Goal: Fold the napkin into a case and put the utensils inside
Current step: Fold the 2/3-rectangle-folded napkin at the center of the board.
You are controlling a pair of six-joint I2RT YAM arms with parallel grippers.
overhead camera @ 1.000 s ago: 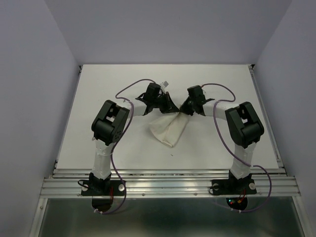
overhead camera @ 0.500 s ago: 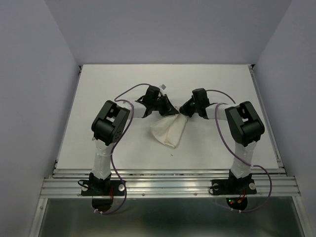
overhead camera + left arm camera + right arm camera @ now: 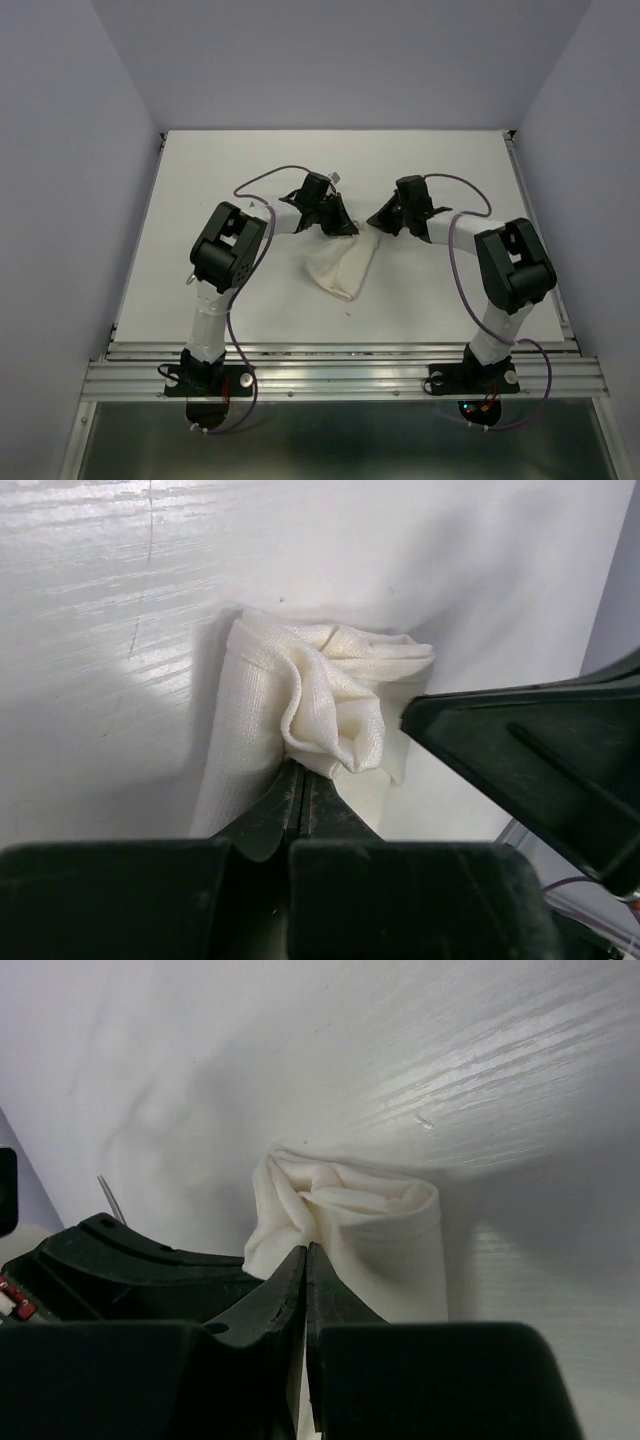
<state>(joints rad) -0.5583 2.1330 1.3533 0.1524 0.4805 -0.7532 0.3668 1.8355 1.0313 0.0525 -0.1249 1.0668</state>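
The napkin [image 3: 338, 265] is bunched into a loose, crumpled cone, and its lower end lies on the white table [image 3: 200, 200]. My left gripper [image 3: 343, 226] is shut on its upper left edge. The left wrist view shows the napkin [image 3: 310, 695] gathered in folds at the tips of my left gripper [image 3: 298, 776]. My right gripper [image 3: 377, 221] is shut just above the upper right edge. In the right wrist view my right gripper [image 3: 306, 1251] is shut, empty, in front of the napkin [image 3: 375, 1230]. The two grippers sit close together. The case and the utensils are not clearly in view.
Grey walls close the table on the left, back and right. A metal rail [image 3: 340, 375] with both arm bases runs along the near edge. A thin grey sliver [image 3: 108, 1197] pokes up behind the left gripper's body [image 3: 130, 1260] in the right wrist view. A small speck [image 3: 348, 315] lies near the napkin.
The right arm's elbow has swung out to the right and lower. Only the left gripper stays shut on the napkin, whose upper end has shifted slightly while its lower end stays on the table.
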